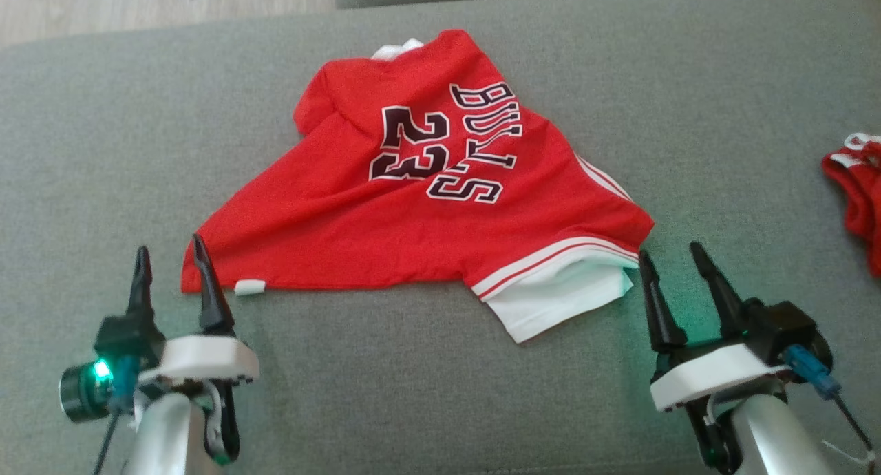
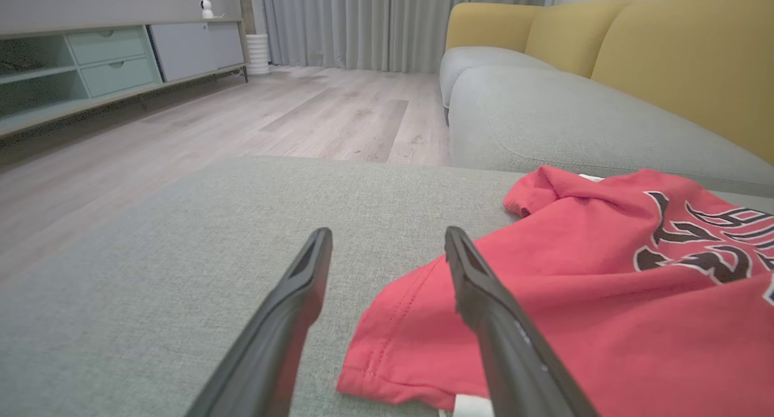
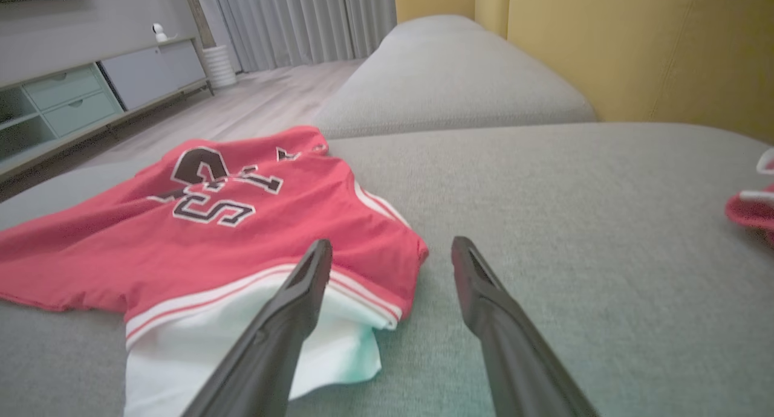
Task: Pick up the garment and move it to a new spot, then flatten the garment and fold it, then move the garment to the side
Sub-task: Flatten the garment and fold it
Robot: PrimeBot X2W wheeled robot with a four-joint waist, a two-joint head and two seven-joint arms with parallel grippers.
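Grey upholstered seat cushion [image 1: 413, 392] spreads under everything, with both arms rising from the near edge. Nearest on the left, the left hand [image 1: 171, 244] has its two dark fingers spread apart and grips nothing. Its inner finger stands at the near-left corner of the red jersey [image 1: 427, 213]; whether it touches the cloth cannot be told. Beside that corner a small white label [image 1: 249, 287] pokes out from the hem. On the right, the right hand [image 1: 669, 249] is likewise spread wide and empty, its tips just beside the jersey's near-right corner, where a white inner layer [image 1: 557, 296] sticks out below the striped red-and-white trim.

Beyond the hands, the jersey lies roughly flat but creased in the middle of the cushion, with "23" and "BULLS" lettering turned sideways. A second red garment [image 1: 857, 186] lies bunched at the far right edge, well apart from it.

Farther off are pale wood floor [image 2: 272, 115], a low cabinet [image 2: 91, 60], grey curtains [image 2: 363, 24] and a yellow sofa back [image 2: 665, 54].
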